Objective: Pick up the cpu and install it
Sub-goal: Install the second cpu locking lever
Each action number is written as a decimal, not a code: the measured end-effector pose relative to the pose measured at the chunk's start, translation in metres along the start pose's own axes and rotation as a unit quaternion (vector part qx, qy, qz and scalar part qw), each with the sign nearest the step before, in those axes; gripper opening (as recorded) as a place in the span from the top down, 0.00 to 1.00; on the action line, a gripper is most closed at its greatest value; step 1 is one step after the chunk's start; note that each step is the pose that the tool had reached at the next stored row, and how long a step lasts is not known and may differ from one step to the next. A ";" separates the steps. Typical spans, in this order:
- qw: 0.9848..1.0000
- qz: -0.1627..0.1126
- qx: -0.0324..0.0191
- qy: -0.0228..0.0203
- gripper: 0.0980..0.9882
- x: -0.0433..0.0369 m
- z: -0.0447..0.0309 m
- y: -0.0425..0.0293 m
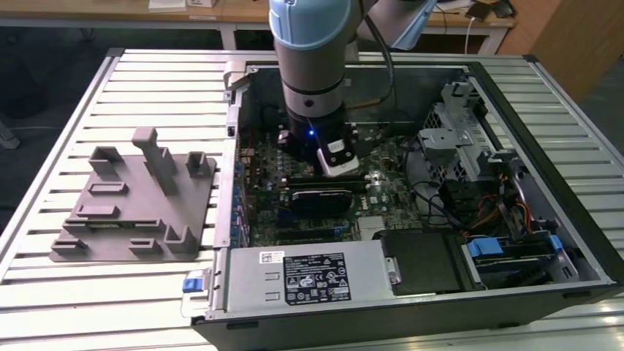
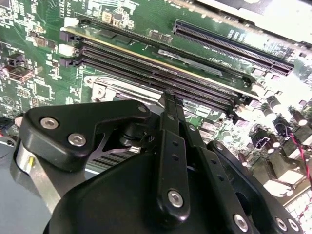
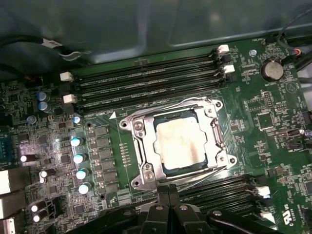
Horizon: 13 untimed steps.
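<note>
The cpu (image 3: 179, 145) is a flat square chip with a pale, shiny silver metal top and a thin darker rim showing along its edges. In the first wrist view it lies flat and face up inside the motherboard socket (image 3: 176, 146), seated within the socket's metal frame (image 3: 141, 148), which surrounds it on all sides. Its silver top carries a dull, smudged sheen, brighter toward the middle. The chip sits square to the frame, not tilted, with its edges running parallel to the frame's bars. Memory slots (image 3: 146, 85) run along one side of the socket, and another bank lies on the opposite side.
</note>
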State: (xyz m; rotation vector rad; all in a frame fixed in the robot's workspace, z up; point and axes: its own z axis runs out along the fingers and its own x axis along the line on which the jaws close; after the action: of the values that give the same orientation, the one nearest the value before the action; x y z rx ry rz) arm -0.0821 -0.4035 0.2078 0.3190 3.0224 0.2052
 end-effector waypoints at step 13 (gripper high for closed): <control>1.000 -0.001 -0.012 0.003 0.99 0.0039 0.0016 -0.0087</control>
State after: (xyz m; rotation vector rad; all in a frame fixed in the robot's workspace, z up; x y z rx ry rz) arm -0.0875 -0.4108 0.2047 0.3137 3.0232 0.2415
